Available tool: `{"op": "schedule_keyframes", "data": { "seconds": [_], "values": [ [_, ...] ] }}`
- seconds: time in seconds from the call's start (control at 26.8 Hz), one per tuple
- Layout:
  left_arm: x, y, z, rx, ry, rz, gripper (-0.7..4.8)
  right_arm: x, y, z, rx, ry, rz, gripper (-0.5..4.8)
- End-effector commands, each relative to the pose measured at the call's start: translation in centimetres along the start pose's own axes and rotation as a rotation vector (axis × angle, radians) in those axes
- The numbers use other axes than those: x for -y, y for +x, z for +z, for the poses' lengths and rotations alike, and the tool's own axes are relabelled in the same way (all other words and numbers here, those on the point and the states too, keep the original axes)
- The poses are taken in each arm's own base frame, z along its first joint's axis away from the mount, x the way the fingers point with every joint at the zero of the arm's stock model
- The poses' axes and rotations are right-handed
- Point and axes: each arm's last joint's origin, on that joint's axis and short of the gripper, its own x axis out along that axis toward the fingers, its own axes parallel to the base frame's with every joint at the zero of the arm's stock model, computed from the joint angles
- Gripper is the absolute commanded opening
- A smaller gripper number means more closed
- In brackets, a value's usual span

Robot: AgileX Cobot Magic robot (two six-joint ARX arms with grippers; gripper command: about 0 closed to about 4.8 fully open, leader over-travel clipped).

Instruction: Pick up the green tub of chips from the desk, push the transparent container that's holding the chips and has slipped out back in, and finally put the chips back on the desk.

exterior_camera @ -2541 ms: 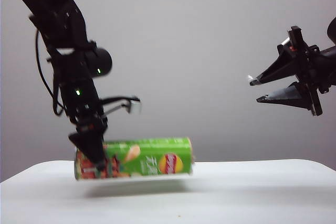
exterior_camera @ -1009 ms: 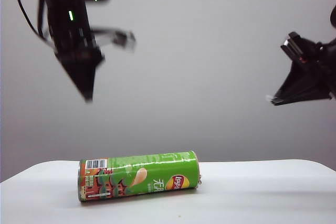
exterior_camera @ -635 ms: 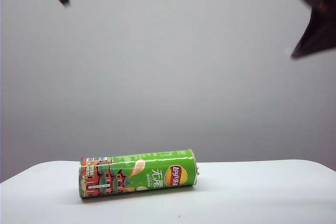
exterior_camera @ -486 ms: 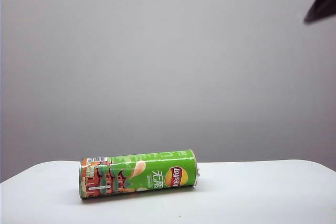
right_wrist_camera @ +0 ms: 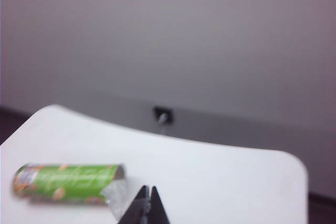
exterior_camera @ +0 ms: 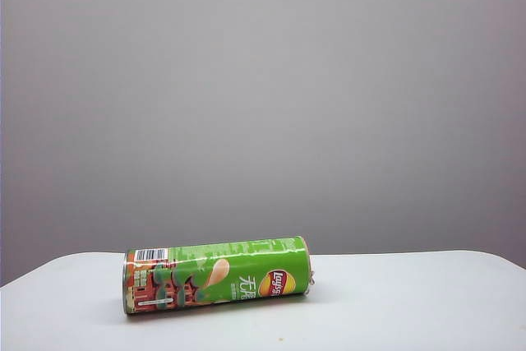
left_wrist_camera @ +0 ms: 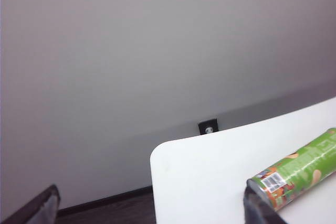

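Green tub [exterior_camera: 218, 274] lies on its side on the white table [exterior_camera: 394, 302], and both claws are away from it.

Its long axis runs left to right in the exterior view, slightly tilted: the red-brown patterned end with the barcode points left, the metal-rimmed end points right, with something small and clear at that rim. The can looks glossy; the table is matte with rounded corners. No arm shows in the exterior view. The left wrist view shows the left claw [left_wrist_camera: 152, 205] with fingers wide apart, off the table corner, holding nothing. The right wrist view, blurred, shows the right claw [right_wrist_camera: 147, 205] closed to a point, empty, well away from the tub's open end, where a clear piece sticks out.
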Motion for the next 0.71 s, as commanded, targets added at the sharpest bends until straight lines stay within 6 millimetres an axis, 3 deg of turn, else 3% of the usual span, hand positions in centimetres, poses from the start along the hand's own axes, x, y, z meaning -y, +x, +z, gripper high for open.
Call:
{"op": "schedule_keyframes", "data": {
  "seconds": [0.04,0.15,0.37,0.49,0.71],
  "values": [
    [0.4,0.1,-0.9,0.044,-0.025,-0.026,4.58,0.0,-0.5,-1.2,0.145,0.073,-0.044,-0.06],
    [1.0,0.4,-1.7,0.119,-0.056,-0.137,4.56,0.0,-0.7,-2.9,0.218,0.131,-0.029,-0.06],
    [1.8,1.9,-3.5,0.246,-0.146,-0.157,4.23,-0.2,-1.4,-5.8,0.274,0.14,-0.029,-0.06],
    [1.8,1.9,-3.6,0.269,-0.178,-0.147,3.7,-0.3,-1.7,-6.6,0.292,0.133,-0.027,-0.06],
    [2.4,2.9,-4.9,0.247,-0.301,-0.186,3.7,-0.7,-2.7,-7.8,0.378,0.099,-0.013,-0.06]
  ]
}}
